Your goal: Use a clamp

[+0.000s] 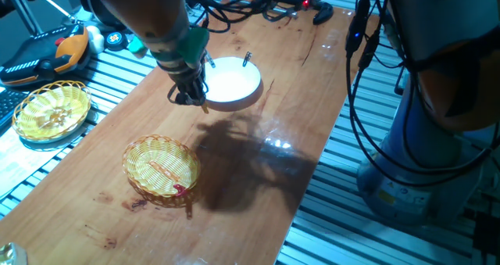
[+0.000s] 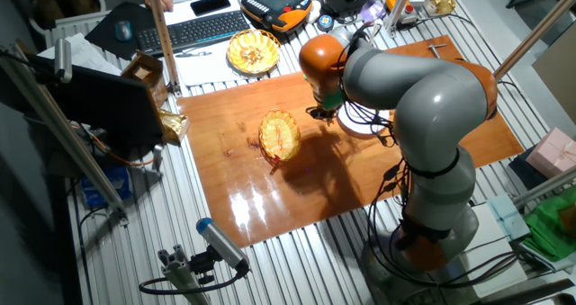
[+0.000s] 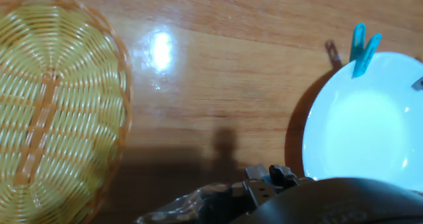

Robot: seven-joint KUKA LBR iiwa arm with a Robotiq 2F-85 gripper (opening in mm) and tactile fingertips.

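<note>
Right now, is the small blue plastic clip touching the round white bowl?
Touching. The hand view shows the blue clip sitting astride the rim of the white bowl, its lower end overlapping the edge.

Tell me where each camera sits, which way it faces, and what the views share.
One fixed view: raised beside the table, looking along it; arm and hand above the white bowl.
The other fixed view: high on an adjacent side, looking down over the whole arm.
Hand view: on the hand, facing down; only its dark edge shows.
Shared: bowl and wicker basket; the blue clip is clear only here.
</note>
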